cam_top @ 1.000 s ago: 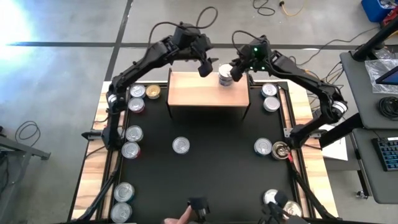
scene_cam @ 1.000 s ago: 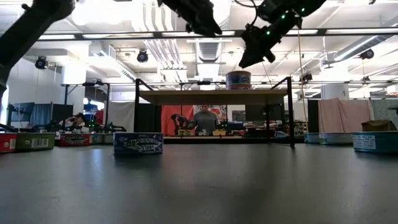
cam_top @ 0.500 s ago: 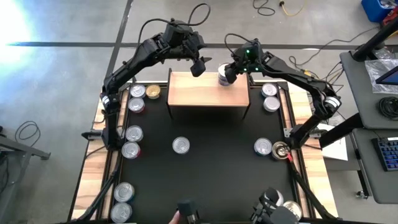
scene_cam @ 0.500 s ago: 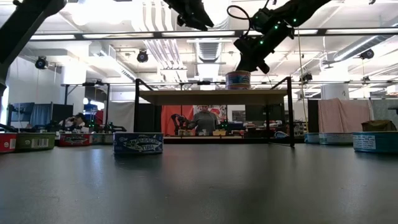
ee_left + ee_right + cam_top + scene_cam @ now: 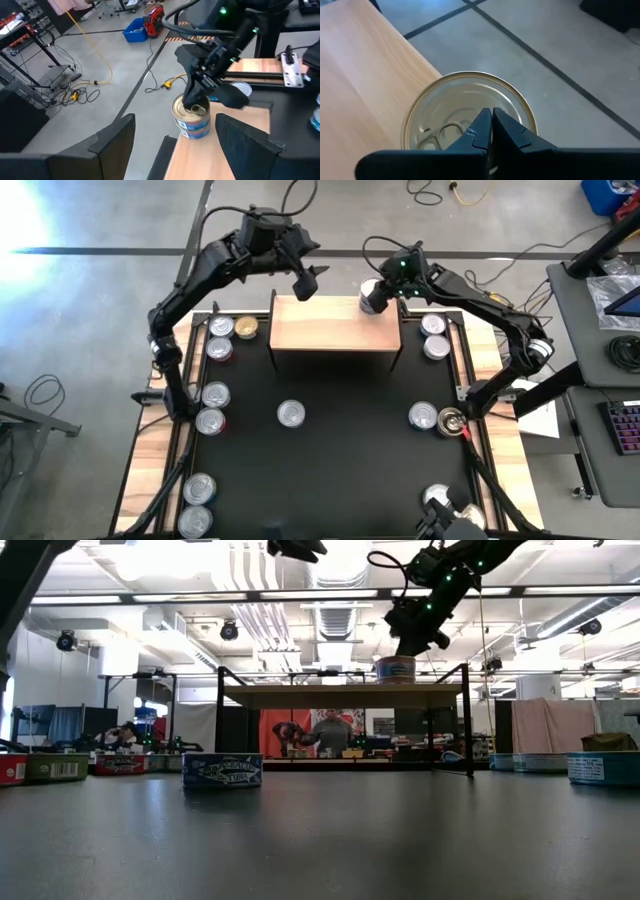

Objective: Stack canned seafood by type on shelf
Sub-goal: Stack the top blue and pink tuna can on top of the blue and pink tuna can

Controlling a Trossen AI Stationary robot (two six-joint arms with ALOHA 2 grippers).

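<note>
Right now the right pincer [image 5: 490, 131] has its two fingers pressed together, holding nothing, with the tips set down on the gold lid of the top tin [image 5: 469, 122] of a two-tin stack [image 5: 191, 118]. That stack stands at the far right corner of the shelf [image 5: 330, 328], close to the edge; from the low view it shows as a blue-labelled tin on the wood top. The left pincer [image 5: 307, 283] hangs in the air above the far left corner of the shelf, fingers spread, holding nothing and touching nothing.

Counting from above: two tins stacked on the shelf, and fourteen more tins on the bench [image 5: 350, 470]. Three sit in a cluster at far left [image 5: 231, 337], two at mid left [image 5: 213, 407], two at the near left corner [image 5: 198, 502], one alone in the middle [image 5: 291, 413], two at far right [image 5: 434, 335], two at mid right [image 5: 437, 418], one of them gold-topped, and two at the near right corner [image 5: 437, 497], partly hidden.

Labels are blue on the nearest tin [image 5: 222, 771] in the low view and red and green on the ones at its left edge; the writing on them is too small to read.
</note>
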